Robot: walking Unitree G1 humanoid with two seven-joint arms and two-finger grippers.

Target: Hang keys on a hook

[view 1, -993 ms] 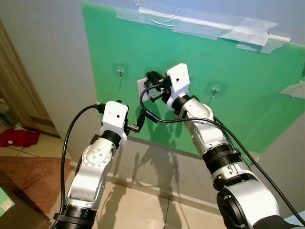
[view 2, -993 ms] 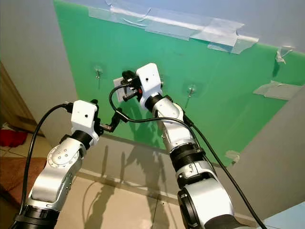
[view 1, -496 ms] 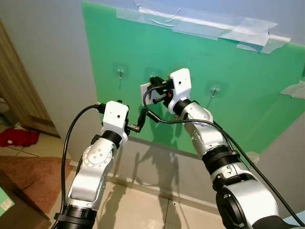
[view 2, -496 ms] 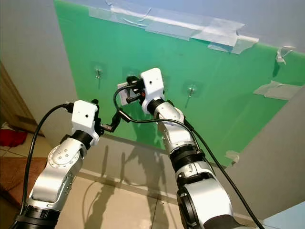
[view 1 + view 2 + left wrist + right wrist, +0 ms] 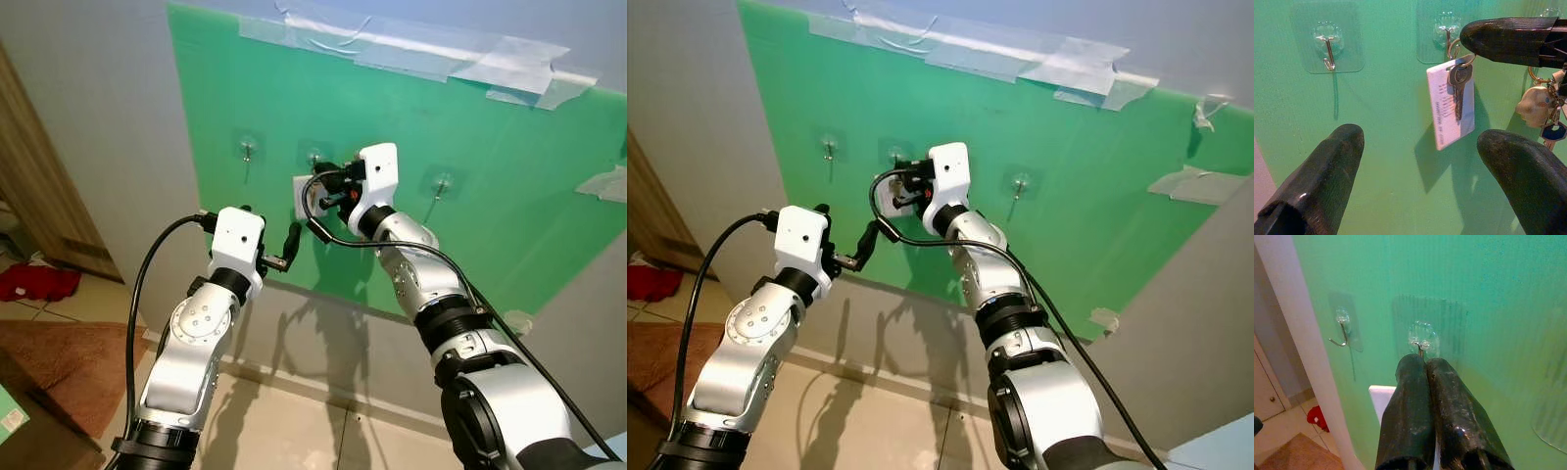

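Observation:
The keys (image 5: 1458, 83) are a silver key and a white card tag (image 5: 1449, 105) on one ring. My right gripper (image 5: 1420, 364) is shut on that ring, with its tips right at the middle clear adhesive hook (image 5: 1447, 35) on the green board (image 5: 509, 157). The ring touches the hook's wire; I cannot tell if it is over it. The tag (image 5: 304, 196) hangs below the right gripper (image 5: 326, 179). My left gripper (image 5: 1420, 139) is open and empty, a little back from the board and lower left (image 5: 289, 245).
An empty hook (image 5: 1328, 46) sits to the left and a third hook (image 5: 443, 181) to the right. A second bunch with a beige charm (image 5: 1535, 105) hangs by the right finger, its top hidden. A wooden door (image 5: 39, 196) and red cloth (image 5: 34, 282) lie left.
My right gripper has carried the keys right and slightly down, up to the middle hook, which now shows above it. The left arm has not moved.

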